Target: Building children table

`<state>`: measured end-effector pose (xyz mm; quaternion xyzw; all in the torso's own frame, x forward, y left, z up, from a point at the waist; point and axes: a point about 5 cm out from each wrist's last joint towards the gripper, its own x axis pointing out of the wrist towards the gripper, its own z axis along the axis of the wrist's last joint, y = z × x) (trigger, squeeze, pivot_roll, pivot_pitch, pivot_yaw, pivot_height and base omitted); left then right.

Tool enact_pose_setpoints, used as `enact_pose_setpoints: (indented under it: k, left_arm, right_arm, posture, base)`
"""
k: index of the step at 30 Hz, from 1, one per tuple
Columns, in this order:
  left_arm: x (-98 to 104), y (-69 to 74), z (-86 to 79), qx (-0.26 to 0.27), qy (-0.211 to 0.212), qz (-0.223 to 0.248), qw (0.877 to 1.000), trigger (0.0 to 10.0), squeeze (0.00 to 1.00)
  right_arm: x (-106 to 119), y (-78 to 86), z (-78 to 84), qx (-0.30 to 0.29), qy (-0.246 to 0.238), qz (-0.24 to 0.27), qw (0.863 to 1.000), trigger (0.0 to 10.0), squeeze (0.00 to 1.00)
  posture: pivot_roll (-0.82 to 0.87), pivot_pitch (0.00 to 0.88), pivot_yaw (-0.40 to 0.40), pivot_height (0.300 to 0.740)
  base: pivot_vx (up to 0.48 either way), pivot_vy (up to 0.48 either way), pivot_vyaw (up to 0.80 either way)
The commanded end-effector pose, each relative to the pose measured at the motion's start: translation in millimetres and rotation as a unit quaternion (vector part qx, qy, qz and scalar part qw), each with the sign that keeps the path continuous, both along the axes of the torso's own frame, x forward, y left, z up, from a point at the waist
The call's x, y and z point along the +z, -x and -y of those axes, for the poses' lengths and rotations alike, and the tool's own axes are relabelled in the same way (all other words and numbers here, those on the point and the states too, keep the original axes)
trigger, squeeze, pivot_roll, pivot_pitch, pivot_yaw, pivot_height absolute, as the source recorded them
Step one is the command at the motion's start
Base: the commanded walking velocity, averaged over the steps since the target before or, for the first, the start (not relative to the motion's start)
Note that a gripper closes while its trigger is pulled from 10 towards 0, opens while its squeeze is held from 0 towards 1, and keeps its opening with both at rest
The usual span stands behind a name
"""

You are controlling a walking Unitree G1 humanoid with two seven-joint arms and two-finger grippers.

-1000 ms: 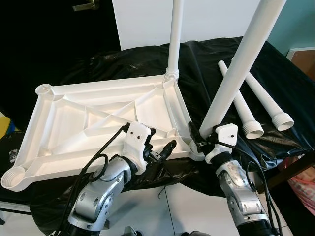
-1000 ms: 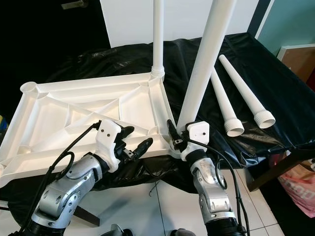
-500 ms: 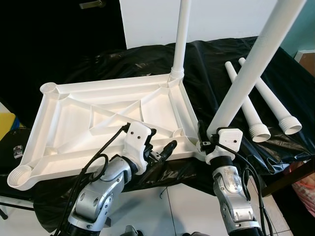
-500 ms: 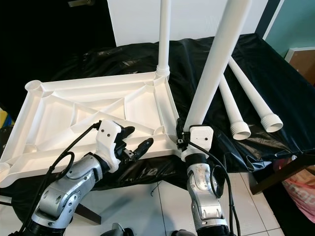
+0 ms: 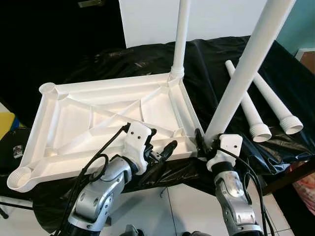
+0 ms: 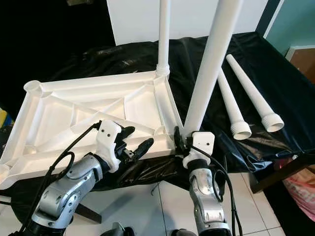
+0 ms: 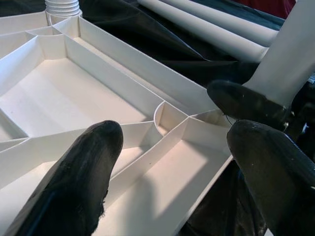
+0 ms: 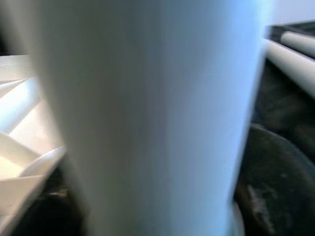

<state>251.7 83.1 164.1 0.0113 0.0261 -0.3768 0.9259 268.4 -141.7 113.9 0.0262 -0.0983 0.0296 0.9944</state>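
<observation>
Right pincer [image 5: 203, 143] is clamped on the base of a white leg [image 5: 241, 81], held nearly upright at the near right corner of the upturned white tabletop [image 5: 106, 120]; whether the leg is seated in that corner's socket cannot be judged. Left pincer [image 6: 135, 142] has its fingers [image 7: 81, 189] apart, hovering over the tabletop's near edge. A second leg [image 5: 179, 37] stands upright in the far right corner socket. Two spare legs [image 5: 263, 105] lie right of the tabletop on the black-covered table [image 5: 216, 69].
</observation>
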Motion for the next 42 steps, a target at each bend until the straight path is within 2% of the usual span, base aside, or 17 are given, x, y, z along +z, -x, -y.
enact_pose_setpoints:
  k: [1, 2, 3, 4, 5, 6, 9, 13, 17, 20, 21, 22, 31, 36, 37, 38, 42]
  left_arm:
    - [0.3, 3.0, 3.2, -0.022, -0.002, -0.001, 1.000, 10.0, 0.00]
    - [0.3, 3.0, 3.2, -0.022, -0.002, -0.001, 1.000, 10.0, 0.00]
    - [0.5, 2.7, 3.5, -0.022, -0.001, -0.001, 1.000, 10.0, 0.00]
    - [0.5, 2.7, 3.5, -0.022, -0.001, -0.001, 1.000, 10.0, 0.00]
    - [0.5, 2.5, 3.7, -0.021, 0.000, -0.001, 1.000, 10.0, 0.00]
    - [0.7, 2.2, 4.0, -0.022, 0.001, 0.000, 1.000, 10.0, 0.00]
    - [0.7, 2.1, 4.3, -0.022, 0.001, 0.000, 1.000, 10.0, 0.00]
    - [1.4, 0.5, 4.5, -0.020, 0.002, 0.001, 1.000, 10.0, 0.00]
    - [2.1, -0.1, 4.6, -0.019, 0.003, 0.002, 1.000, 10.0, 0.00]
    - [3.1, -0.8, 5.1, -0.018, 0.005, 0.004, 1.000, 10.0, 0.00]
    - [3.3, -1.0, 5.1, -0.018, 0.005, 0.004, 1.000, 10.0, 0.00]
    - [3.9, -1.2, 5.1, -0.017, 0.005, 0.005, 1.000, 10.0, 0.00]
    - [6.1, -1.7, 2.9, -0.009, 0.006, 0.008, 1.000, 10.0, 0.00]
    - [6.5, -1.5, 2.3, -0.007, 0.006, 0.009, 1.000, 10.0, 0.00]
    - [6.6, -1.4, 2.1, -0.006, 0.006, 0.009, 1.000, 10.0, 0.00]
    - [6.7, -1.4, 2.1, -0.006, 0.006, 0.009, 1.000, 10.0, 0.00]
    - [6.7, -0.8, 2.2, -0.005, 0.007, 0.008, 1.000, 10.0, 0.00]
  right_arm:
    - [0.5, -1.4, 7.9, 0.008, -0.003, -0.001, 1.000, 10.0, 1.00]
    - [0.5, -1.4, 7.9, 0.008, -0.003, -0.001, 1.000, 10.0, 1.00]
    - [5.4, -4.0, 9.1, 0.026, 0.007, 0.008, 1.000, 10.0, 0.90]
    - [5.4, -4.0, 9.1, 0.026, 0.007, 0.008, 1.000, 10.0, 0.90]
    - [9.9, -7.3, 10.7, 0.049, 0.017, 0.013, 0.999, 10.0, 0.00]
    - [14.8, -10.6, 12.5, 0.073, 0.032, 0.020, 0.997, 10.0, 0.00]
    - [17.8, -12.5, 13.6, 0.087, 0.041, 0.024, 0.995, 10.0, 0.00]
    - [29.3, -18.7, 13.2, 0.189, 0.075, 0.031, 0.979, 10.0, 0.00]
    - [32.8, -21.6, 15.1, 0.214, 0.083, 0.030, 0.973, 10.0, 0.00]
    - [34.4, -27.3, 19.7, 0.261, 0.099, 0.014, 0.960, 10.0, 0.00]
    - [34.1, -28.6, 21.4, 0.269, 0.105, 0.010, 0.957, 4.8, 0.00]
    - [33.6, -30.1, 24.4, 0.277, 0.111, 0.004, 0.954, 0.0, 0.00]
    - [30.4, -31.2, 36.9, 0.304, 0.118, -0.021, 0.945, 0.0, 0.00]
    - [26.6, -29.6, 39.6, 0.305, 0.118, -0.031, 0.945, 0.0, 0.00]
    - [23.6, -29.9, 41.3, 0.296, 0.106, -0.040, 0.948, 0.5, 0.00]
    - [20.2, -29.7, 41.7, 0.287, 0.096, -0.048, 0.952, 10.0, 0.00]
    - [13.7, -29.0, 39.8, 0.265, 0.078, -0.063, 0.959, 10.0, 0.00]
  posture:
    - [-0.02, 0.094, 0.013, 0.740]
    - [-0.02, 0.094, 0.013, 0.740]
    - [-0.03, 0.094, 0.013, 0.740]
    - [-0.03, 0.094, 0.013, 0.740]
    - [-0.03, 0.095, 0.013, 0.740]
    - [-0.03, 0.096, 0.011, 0.740]
    - [-0.03, 0.096, 0.011, 0.740]
    - [-0.03, 0.099, 0.013, 0.740]
    - [-0.03, 0.099, 0.013, 0.740]
    - [-0.03, 0.102, 0.013, 0.740]
    - [-0.03, 0.102, 0.013, 0.740]
    - [-0.03, 0.103, 0.010, 0.740]
    - [-0.02, 0.109, 0.005, 0.740]
    - [-0.02, 0.110, 0.003, 0.740]
    - [-0.02, 0.112, 0.001, 0.740]
    - [-0.02, 0.112, -0.001, 0.740]
    - [-0.02, 0.116, -0.002, 0.740]
  base:
    - [0.000, 0.000, 0.00]
    - [0.000, 0.000, 0.00]
    - [0.000, 0.000, 0.00]
    - [0.000, 0.000, 0.00]
    - [0.000, 0.000, 0.00]
    - [0.000, 0.000, 0.00]
    - [0.000, 0.000, 0.00]
    - [0.000, 0.000, 0.00]
    - [0.000, 0.000, 0.00]
    - [0.000, 0.000, 0.00]
    - [0.000, 0.000, 0.00]
    - [0.000, 0.000, 0.00]
    - [0.000, 0.000, 0.00]
    - [0.000, 0.000, 0.00]
    - [0.000, 0.000, 0.00]
    - [0.000, 0.000, 0.00]
    - [0.000, 0.000, 0.00]
